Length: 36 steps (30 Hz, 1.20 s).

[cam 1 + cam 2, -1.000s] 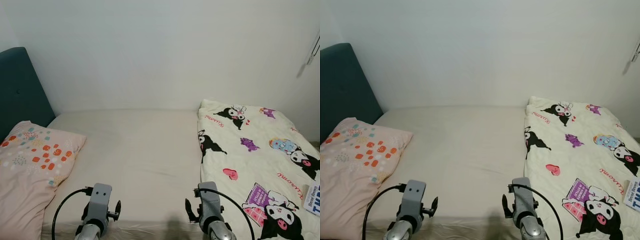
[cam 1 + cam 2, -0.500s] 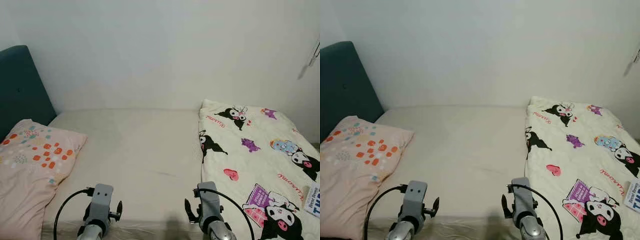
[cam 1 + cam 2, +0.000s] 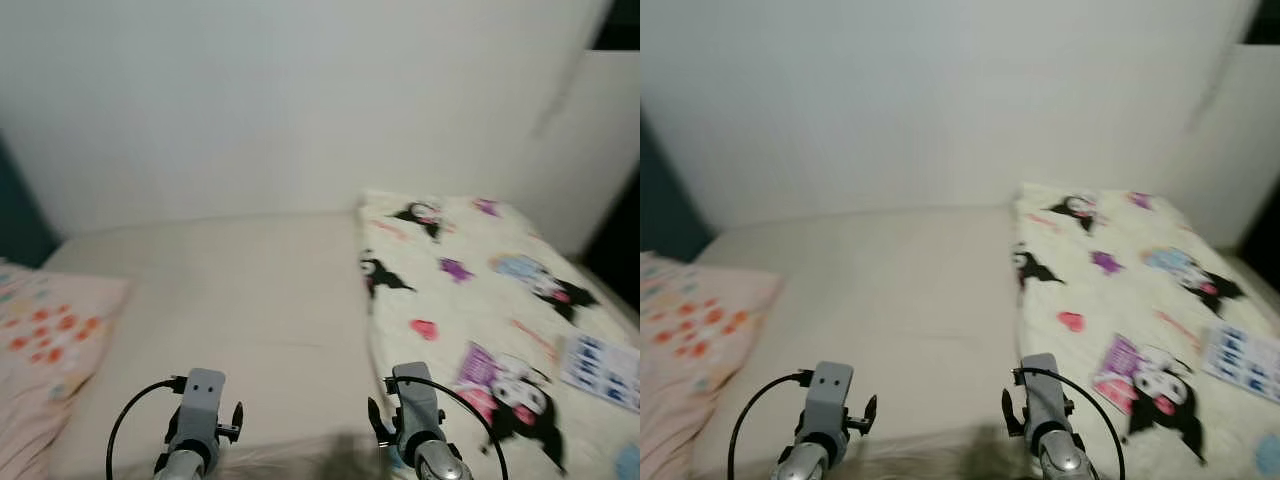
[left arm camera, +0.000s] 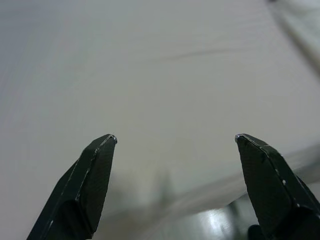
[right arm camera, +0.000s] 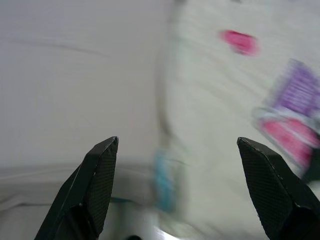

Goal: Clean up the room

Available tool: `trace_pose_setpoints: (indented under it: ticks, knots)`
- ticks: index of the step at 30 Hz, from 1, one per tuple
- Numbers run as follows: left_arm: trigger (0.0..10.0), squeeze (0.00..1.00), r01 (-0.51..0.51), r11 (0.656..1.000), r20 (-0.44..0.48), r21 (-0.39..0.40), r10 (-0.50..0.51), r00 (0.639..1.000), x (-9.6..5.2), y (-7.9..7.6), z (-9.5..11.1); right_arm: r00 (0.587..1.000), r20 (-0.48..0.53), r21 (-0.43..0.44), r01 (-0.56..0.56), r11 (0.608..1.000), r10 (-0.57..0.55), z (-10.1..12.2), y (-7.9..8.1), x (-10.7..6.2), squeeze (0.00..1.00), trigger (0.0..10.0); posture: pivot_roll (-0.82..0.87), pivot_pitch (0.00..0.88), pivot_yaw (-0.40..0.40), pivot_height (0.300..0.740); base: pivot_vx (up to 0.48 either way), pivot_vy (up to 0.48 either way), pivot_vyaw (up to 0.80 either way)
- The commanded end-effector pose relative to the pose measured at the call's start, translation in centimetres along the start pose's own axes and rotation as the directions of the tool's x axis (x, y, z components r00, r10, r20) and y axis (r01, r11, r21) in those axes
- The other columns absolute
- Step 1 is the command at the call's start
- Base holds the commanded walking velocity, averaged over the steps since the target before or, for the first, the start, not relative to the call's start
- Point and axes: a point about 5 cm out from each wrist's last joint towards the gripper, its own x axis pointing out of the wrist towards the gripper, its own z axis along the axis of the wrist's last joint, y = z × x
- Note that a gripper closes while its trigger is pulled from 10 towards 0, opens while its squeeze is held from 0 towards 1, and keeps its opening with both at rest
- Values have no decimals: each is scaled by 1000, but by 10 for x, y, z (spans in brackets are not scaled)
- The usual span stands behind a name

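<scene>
One cartoon-print quilt [image 3: 480, 290] and one spotted pink pillow [image 3: 45, 330] lie on the bed [image 3: 240, 290]; both the left gripper [image 4: 175, 145] and the right gripper [image 5: 177, 145] have fingers apart.

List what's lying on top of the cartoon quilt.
On the cartoon quilt a blue-and-white booklet lies flat near its right edge. The frames are blurred, so its print is unreadable. Whatever lies beneath the quilt is covered.
</scene>
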Motion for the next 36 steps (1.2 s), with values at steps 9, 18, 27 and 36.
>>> trace_pose_setpoints:
  ticks: [9,18,27,36]
  knots:
    - [10000,0,-14,1000,-8,-3,14,1000,-1,3,-1,1000,-27,11,-7,1000,7,-3,0,0,0,10000,-23,45,-33,740,0,0,-800]
    - [10000,0,-36,999,3,-10,36,999,-1,7,1,999,-10,13,-49,999,50,1,4,2,0,10000,-18,43,-36,740,0,0,-89]
    - [10000,0,-73,997,14,-22,73,997,0,10,4,985,-5,-101,-171,980,171,4,20,2,0,10000,-15,42,-41,740,0,0,711]
    - [10000,0,-84,996,4,-27,84,996,1,9,5,984,3,-65,-177,982,178,5,20,2,0,10000,-13,43,-39,740,0,0,97]
